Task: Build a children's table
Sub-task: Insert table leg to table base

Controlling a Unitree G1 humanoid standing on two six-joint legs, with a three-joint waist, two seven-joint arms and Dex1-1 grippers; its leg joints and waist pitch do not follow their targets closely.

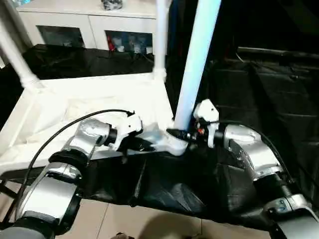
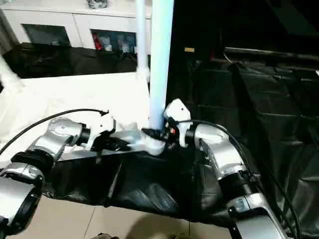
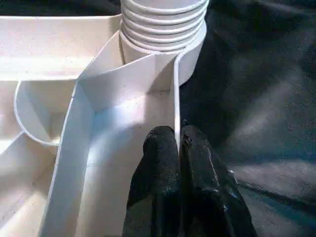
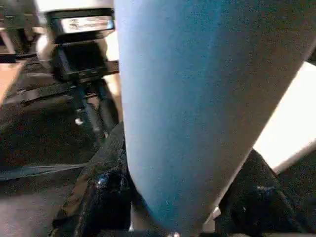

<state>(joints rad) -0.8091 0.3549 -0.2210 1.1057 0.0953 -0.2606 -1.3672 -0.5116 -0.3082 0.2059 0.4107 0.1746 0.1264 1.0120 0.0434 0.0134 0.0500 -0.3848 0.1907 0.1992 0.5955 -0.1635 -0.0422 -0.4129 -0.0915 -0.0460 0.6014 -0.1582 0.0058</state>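
Left eye view: the tabletop [image 1: 75,107] lies upside down on a counter [image 1: 259,89] draped in black sheeting, ribbed underside up, presumably so that each corner socket faces upward to take a leg; the near-right leg [image 1: 197,59] stands almost upright in the socket at the tabletop's 5 o'clock corner, leaning slightly toward 1 o'clock; another leg [image 1: 160,35] rises from the far-right corner at 1 o'clock, and a third [image 1: 15,55] slants up from the far-left corner at 11 o'clock; the left hand [image 3: 178,148] is clenched on the thin near rim wall of the tabletop just beside that socket, one black finger on each face of the wall, which I judge serves to pin the tabletop down so it cannot slide or twist; the right hand [image 1: 180,133] grasps the near-right leg low down, close above the socket, its fingers [image 4: 106,192] set on either side of the tube, a hold that looks suited to turning or pressing the leg home; in the left wrist view the leg's base shows stacked ridges like a thread just above the socket collar [image 3: 190,61], so the leg seems not fully seated; the plastic is plain white and smooth, the tubes long and round, faintly bluish in this light; behind stands a white cabinet [image 1: 89,22] with glass doors.
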